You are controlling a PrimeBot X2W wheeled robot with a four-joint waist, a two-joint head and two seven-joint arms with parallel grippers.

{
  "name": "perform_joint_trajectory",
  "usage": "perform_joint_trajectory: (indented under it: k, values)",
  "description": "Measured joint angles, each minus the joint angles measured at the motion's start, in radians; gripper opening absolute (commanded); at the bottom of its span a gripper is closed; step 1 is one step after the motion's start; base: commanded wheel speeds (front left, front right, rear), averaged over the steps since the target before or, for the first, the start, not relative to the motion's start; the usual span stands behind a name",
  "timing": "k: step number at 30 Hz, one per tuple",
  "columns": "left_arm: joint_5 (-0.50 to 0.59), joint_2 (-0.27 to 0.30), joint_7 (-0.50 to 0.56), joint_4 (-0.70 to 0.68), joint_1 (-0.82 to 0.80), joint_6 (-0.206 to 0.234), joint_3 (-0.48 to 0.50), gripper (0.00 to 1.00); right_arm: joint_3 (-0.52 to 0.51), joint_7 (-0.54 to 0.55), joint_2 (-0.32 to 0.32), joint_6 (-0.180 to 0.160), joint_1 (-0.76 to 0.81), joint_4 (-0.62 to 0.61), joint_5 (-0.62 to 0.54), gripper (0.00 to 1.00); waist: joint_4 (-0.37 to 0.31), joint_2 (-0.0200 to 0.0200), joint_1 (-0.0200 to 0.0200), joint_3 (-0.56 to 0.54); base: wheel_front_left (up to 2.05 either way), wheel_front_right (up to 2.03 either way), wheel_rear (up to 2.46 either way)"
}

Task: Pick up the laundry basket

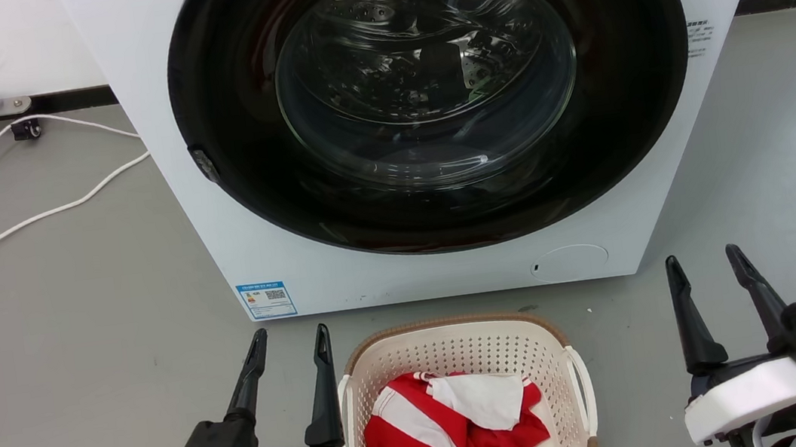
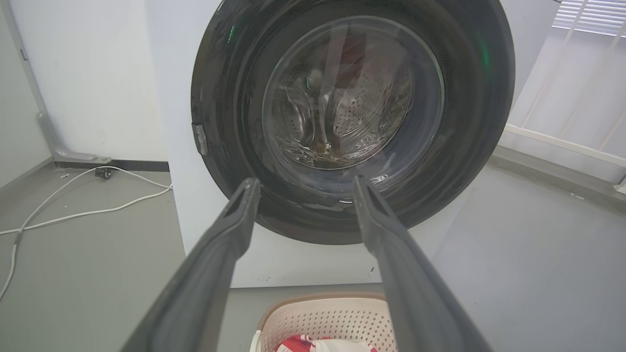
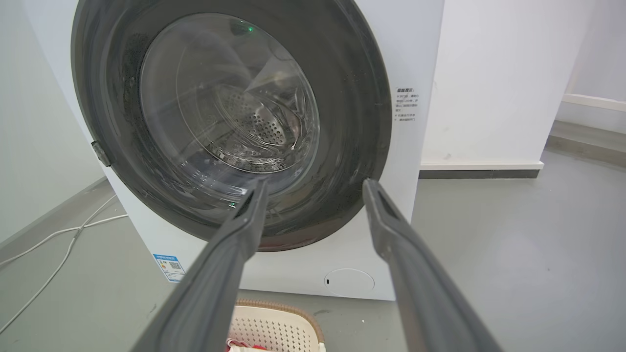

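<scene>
Laundry basket [image 1: 459, 352] on floor [image 1: 72, 294], likely light and stiff, cloth [image 1: 431, 432] inside; take by white side handles [image 1: 583, 383]; left gripper [image 1: 290, 335], right gripper [image 1: 701, 256] both spread wide, empty.

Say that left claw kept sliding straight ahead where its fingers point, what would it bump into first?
Most likely the washing machine's round door, low on its dark ring: the left gripper frames that spot between its open fingers. The laundry basket lies below that line. Depth is hard to judge.
</scene>
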Motion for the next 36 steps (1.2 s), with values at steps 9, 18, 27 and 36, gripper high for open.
perform_joint_trajectory:
  k: [9, 18, 27, 36]
  values:
    - [0.092, -0.034, -0.019, -0.004, 0.011, -0.048, 0.029, 1.00, -0.002, -0.019, 0.000, 0.000, -0.001, -0.011, -0.059, 1.00, -0.001, 0.0000, 0.0000, 0.006, 0.00, 0.00, 0.00]
    - [0.120, -0.071, -0.035, 0.028, 0.040, -0.113, 0.078, 1.00, -0.017, -0.035, 0.000, 0.000, -0.001, 0.001, -0.037, 1.00, -0.001, 0.0000, -0.0001, 0.007, 0.00, 0.00, 0.00]
    - [0.158, -0.095, -0.051, 0.049, 0.052, -0.176, 0.119, 1.00, -0.023, -0.051, 0.000, 0.000, -0.001, 0.027, -0.051, 1.00, -0.003, 0.0000, 0.0000, 0.007, 0.00, 0.00, 0.00]
    - [0.147, -0.098, -0.056, 0.046, 0.051, -0.182, 0.139, 1.00, -0.023, -0.054, 0.000, 0.000, -0.002, 0.025, -0.056, 1.00, -0.006, 0.0000, 0.0000, 0.015, 0.00, 0.00, 0.00]
